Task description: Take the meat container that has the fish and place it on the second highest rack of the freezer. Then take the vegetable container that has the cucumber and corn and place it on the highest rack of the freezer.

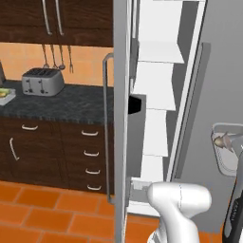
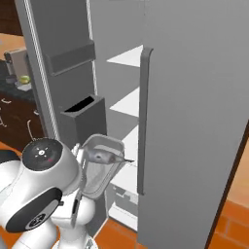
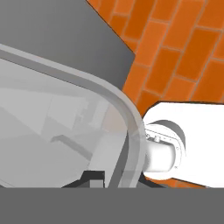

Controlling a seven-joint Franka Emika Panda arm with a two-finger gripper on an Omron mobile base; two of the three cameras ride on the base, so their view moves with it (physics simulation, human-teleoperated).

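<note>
The clear meat container (image 2: 99, 170) hangs tilted in front of the open freezer (image 2: 194, 121), with the small grey-brown fish (image 2: 104, 156) lying in it. At the right edge of the left base view the container (image 1: 224, 159) and fish (image 1: 222, 141) appear again. In the hand view my gripper (image 3: 120, 180) is shut on the container's rim (image 3: 127, 127). White shelves (image 2: 127, 103) are stacked inside the freezer; the picture cuts off the top, so I cannot tell which is the highest rack. A tray with green and yellow contents (image 1: 5, 95), the vegetable container, sits on the counter far left.
The freezer's left door (image 1: 121, 118) stands open edge-on, carrying grey door bins (image 2: 80, 114). Its right door (image 1: 223, 71) is close beside the container. A toaster (image 1: 42, 80) stands on the dark counter (image 1: 71, 102) above drawers. Orange tile floor (image 1: 38, 209) lies below.
</note>
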